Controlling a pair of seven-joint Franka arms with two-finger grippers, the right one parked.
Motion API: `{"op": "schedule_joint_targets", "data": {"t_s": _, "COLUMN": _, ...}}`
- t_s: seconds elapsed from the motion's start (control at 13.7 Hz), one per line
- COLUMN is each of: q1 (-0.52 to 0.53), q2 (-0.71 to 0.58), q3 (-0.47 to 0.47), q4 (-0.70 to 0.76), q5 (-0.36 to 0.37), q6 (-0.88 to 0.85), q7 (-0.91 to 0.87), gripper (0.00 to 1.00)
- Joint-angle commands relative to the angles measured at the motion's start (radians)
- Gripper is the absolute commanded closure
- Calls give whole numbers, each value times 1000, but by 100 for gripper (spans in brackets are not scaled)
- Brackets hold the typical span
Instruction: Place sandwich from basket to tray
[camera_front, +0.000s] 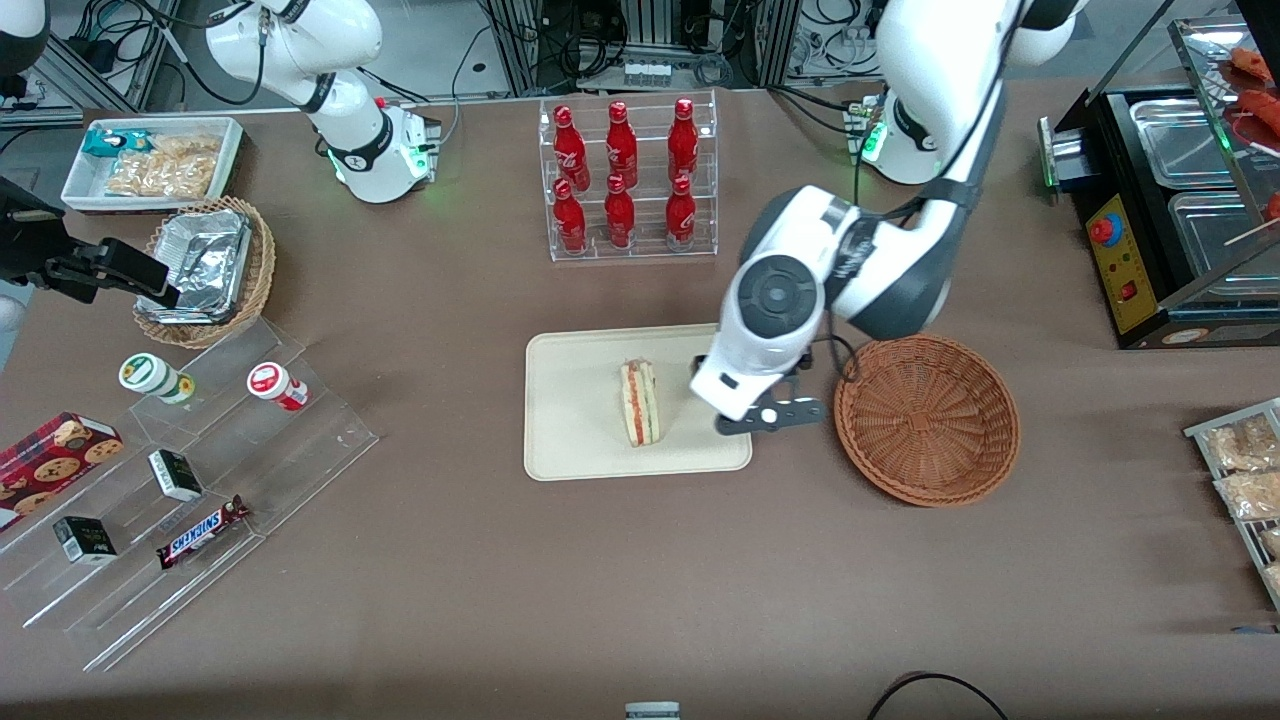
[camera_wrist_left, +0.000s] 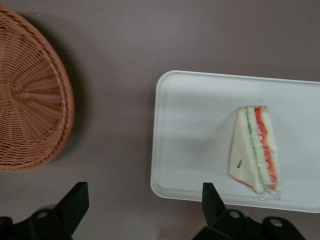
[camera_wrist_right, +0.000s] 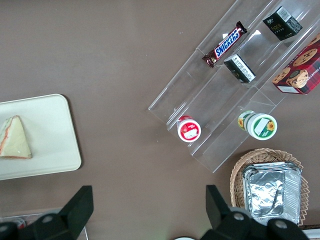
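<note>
The sandwich (camera_front: 640, 403) lies on the cream tray (camera_front: 580, 400), cut edge with red, green and yellow layers showing. It also shows in the left wrist view (camera_wrist_left: 255, 150) on the tray (camera_wrist_left: 195, 125), and in the right wrist view (camera_wrist_right: 14, 137). The reddish-brown wicker basket (camera_front: 927, 418) stands empty beside the tray, toward the working arm's end; it also shows in the left wrist view (camera_wrist_left: 30, 100). My left gripper (camera_front: 730, 395) hangs above the tray's edge nearest the basket. It is open and empty (camera_wrist_left: 144, 192), one finger over the bare table, the other over the tray's rim.
A clear rack of red bottles (camera_front: 628, 180) stands farther from the front camera than the tray. A stepped acrylic shelf with snacks (camera_front: 190, 480), a lighter basket with foil trays (camera_front: 205, 270) and a white bin (camera_front: 150, 160) lie toward the parked arm's end. A black food warmer (camera_front: 1170, 200) stands at the working arm's end.
</note>
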Motion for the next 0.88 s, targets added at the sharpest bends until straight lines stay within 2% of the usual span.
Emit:
{"op": "schedule_joint_targets", "data": {"t_s": 0.0, "q1": 49, "q2": -98, "q3": -6, "q4": -100, "q5": 12, "q6": -25, "q7": 62, "gripper": 0}}
{"op": "schedule_joint_targets", "data": {"t_s": 0.37, "q1": 139, "q2": -158, "q3": -3, "q4": -120, "q5": 16, "q6": -115, "q7": 166, "gripper": 0}}
{"op": "schedule_joint_targets", "data": {"t_s": 0.44, "q1": 179, "q2": -208, "q3": -8, "q4": -165, "q5": 16, "q6": -114, "q7": 169, "gripper": 0}}
{"op": "schedule_joint_targets", "data": {"t_s": 0.66, "q1": 319, "q2": -282, "q3": -116, "q4": -216, "q5": 27, "q6": -118, "q7": 206, "gripper": 0}}
{"op": "schedule_joint_targets", "data": {"t_s": 0.8, "q1": 380, "q2": -348, "q3": -150, "q4": -276, "q5": 36, "q6": -118, "q7": 258, "gripper": 0}}
